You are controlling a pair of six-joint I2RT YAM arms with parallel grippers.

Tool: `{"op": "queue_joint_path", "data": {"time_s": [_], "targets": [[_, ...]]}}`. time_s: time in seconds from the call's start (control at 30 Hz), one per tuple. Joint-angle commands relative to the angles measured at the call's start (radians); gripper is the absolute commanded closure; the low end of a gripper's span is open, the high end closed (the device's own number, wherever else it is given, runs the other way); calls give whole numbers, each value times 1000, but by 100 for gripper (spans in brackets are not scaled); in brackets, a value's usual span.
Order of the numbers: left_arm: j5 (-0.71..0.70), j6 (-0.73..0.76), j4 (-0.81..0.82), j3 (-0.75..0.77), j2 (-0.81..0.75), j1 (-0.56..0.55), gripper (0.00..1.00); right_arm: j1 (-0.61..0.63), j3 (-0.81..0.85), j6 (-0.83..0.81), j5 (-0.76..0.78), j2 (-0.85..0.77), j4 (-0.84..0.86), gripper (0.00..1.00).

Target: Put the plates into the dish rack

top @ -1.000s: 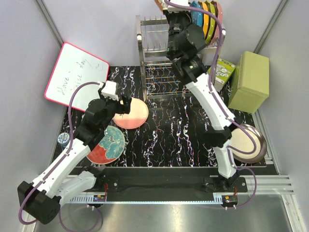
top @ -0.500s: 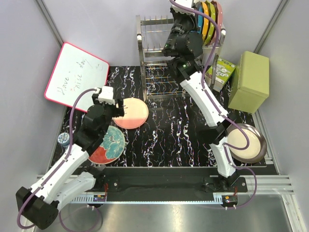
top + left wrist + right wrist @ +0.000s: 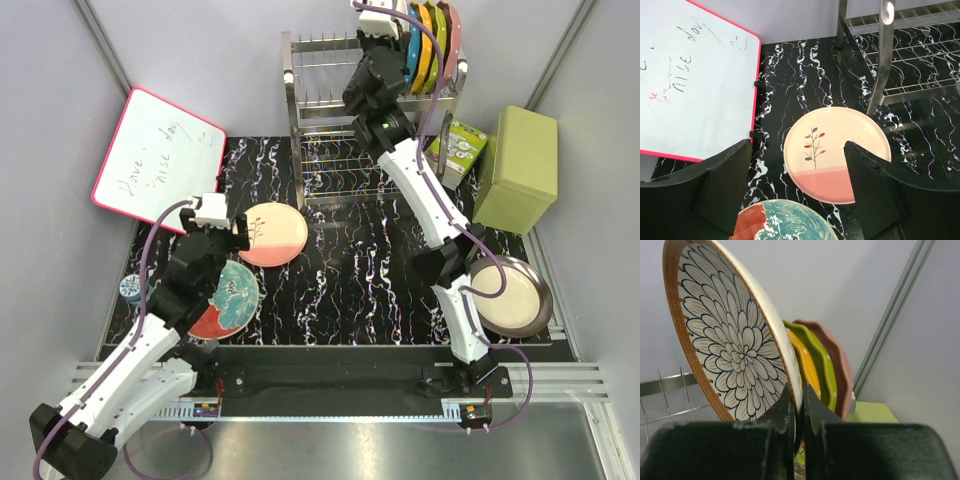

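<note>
My right gripper (image 3: pixel 797 390) is shut on the rim of the brown-rimmed floral-petal plate (image 3: pixel 735 345) and holds it upright at the top tier of the steel dish rack (image 3: pixel 320 130), right beside the plain coloured plates (image 3: pixel 822 365). In the top view the right gripper (image 3: pixel 378 22) is at the rack's upper right. My left gripper (image 3: pixel 797 147) is open and empty above the pink-and-cream sprig plate (image 3: pixel 837 152), which lies flat on the table (image 3: pixel 272 234). The red plate with the teal flower (image 3: pixel 225 298) lies just nearer. The cream plate with the dark rim (image 3: pixel 510 296) lies at the right.
A red-framed whiteboard (image 3: pixel 155 155) leans at the back left. A green box (image 3: pixel 520 165) and a small carton (image 3: pixel 460 150) stand right of the rack. A small round lid (image 3: pixel 130 287) lies at the left edge. Blue, orange, green and pink plates (image 3: pixel 430 35) stand in the top tier.
My right arm has carried the floral plate down, close against the coloured plates in the top tier. My left arm has drawn back toward the near left, still open.
</note>
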Motion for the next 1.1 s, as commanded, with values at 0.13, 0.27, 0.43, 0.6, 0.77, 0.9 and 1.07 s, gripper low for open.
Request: {"op": "queue_joint_path", "data": {"time_s": [0.13, 0.27, 0.43, 0.6, 0.77, 0.9, 1.07], "targets": [[-23, -22, 36, -5, 10, -4, 19, -20, 85, 90, -71, 17, 80, 100], [-28, -54, 38, 6, 47, -4, 18, -38, 88, 65, -78, 43, 133, 100], [-17, -69, 40, 0, 77, -4, 18, -43, 88, -19, -58, 60, 270, 100], [-11, -78, 38, -9, 91, -4, 18, -43, 96, -100, -65, 69, 345, 100], [-6, -89, 40, -5, 108, -4, 18, -41, 76, -100, -58, 70, 325, 100], [-8, -88, 40, 2, 117, -4, 17, -43, 71, -79, -49, 90, 276, 100], [-16, -83, 35, 6, 114, -4, 16, -43, 76, -85, -46, 121, 279, 100]]}}
